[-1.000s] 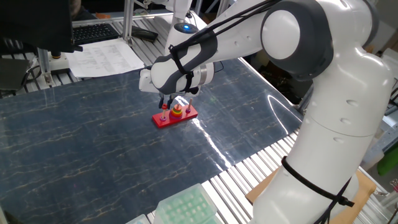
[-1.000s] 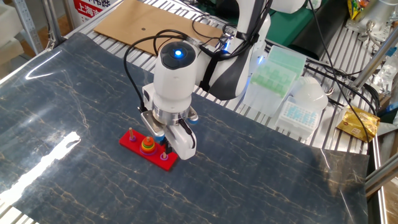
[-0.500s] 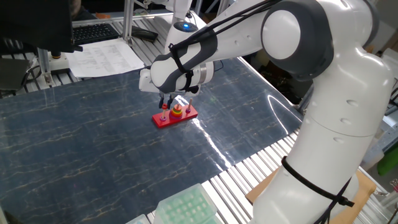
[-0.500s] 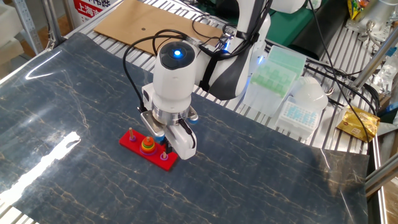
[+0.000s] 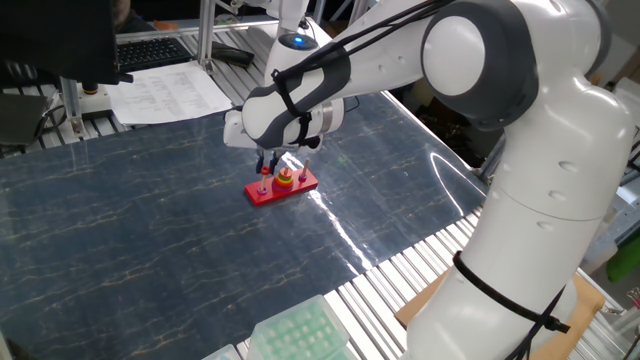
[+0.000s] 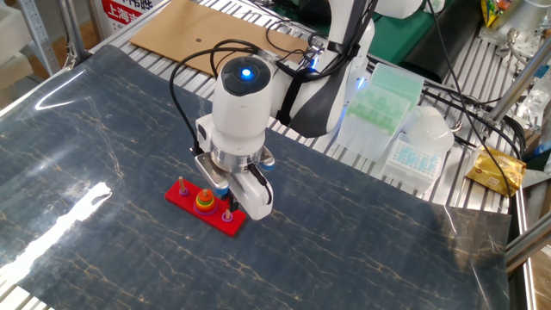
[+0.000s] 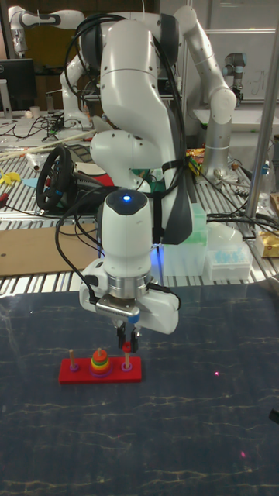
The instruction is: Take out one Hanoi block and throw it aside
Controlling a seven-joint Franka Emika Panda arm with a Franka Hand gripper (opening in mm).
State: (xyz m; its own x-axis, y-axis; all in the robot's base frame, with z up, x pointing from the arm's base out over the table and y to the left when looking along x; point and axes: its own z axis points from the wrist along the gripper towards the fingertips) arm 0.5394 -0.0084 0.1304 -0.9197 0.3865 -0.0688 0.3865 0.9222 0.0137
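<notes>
End effector [image 7: 127,342] hangs directly above the right-hand peg of the red base [image 7: 101,374], fingers nearly pressed together with a small red ring pinched between them. Base rests on the dark bench [image 6: 103,172]. Hanoi block [image 7: 126,367], a tiny ring, sits at the foot of that right peg. Middle peg carries the stacked discs [image 7: 98,360]; left peg nearly bare.

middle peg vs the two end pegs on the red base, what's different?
The middle peg carries a stack of coloured rings; the end pegs each have a small purple ring at the foot. The gripper hangs right over one end peg, not over the middle one. All three stand upright in one row on the red base.
</notes>
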